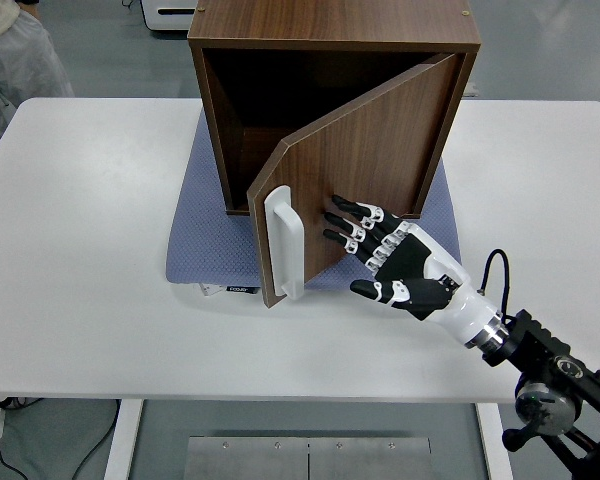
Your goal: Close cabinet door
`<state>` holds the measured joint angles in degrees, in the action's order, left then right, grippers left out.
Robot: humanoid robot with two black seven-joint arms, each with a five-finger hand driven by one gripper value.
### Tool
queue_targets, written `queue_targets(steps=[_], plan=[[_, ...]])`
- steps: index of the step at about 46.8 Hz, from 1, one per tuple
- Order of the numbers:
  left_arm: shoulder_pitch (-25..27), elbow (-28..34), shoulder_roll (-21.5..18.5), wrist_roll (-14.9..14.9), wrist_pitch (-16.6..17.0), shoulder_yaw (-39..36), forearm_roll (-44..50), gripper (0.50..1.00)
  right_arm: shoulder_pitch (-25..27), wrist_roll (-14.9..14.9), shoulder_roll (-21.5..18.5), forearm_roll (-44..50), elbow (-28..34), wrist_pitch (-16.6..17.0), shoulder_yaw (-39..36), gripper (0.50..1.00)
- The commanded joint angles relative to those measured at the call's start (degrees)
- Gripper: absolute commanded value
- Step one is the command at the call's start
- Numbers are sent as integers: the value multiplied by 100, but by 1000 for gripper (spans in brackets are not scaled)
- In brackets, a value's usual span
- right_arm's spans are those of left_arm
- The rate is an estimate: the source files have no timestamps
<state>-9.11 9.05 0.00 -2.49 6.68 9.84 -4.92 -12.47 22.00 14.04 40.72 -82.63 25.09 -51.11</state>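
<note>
We see the cabinet standing on a blue mat at the middle of the white table. Its door, hinged on the right, stands partly open, swung out toward the table's near edge, with a white handle on its free edge. The right robot hand reaches in from the lower right, fingers spread and extended, grasping nothing, their tips against the door's outer face just right of the handle. A person's clothing shows at the top left corner.
</note>
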Motion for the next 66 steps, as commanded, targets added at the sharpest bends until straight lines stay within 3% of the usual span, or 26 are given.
queue_targets(steps=[1, 8, 34, 66], plan=[[-3, 0, 0, 3, 0, 0, 0, 1000, -28, -3, -68, -3, 62, -100, 4, 1000], [-3, 0, 0, -5, 0, 0, 0, 1000, -54, 6, -182, -3, 159, -188, 4, 1000], [-3, 0, 0, 3, 0, 0, 0, 1000, -555, 24, -473, -91, 467, -1050, -40, 1000], [-3, 0, 0, 3, 0, 0, 0, 1000, -784, -3, -886, -187, 713, -1111, 13, 1000]])
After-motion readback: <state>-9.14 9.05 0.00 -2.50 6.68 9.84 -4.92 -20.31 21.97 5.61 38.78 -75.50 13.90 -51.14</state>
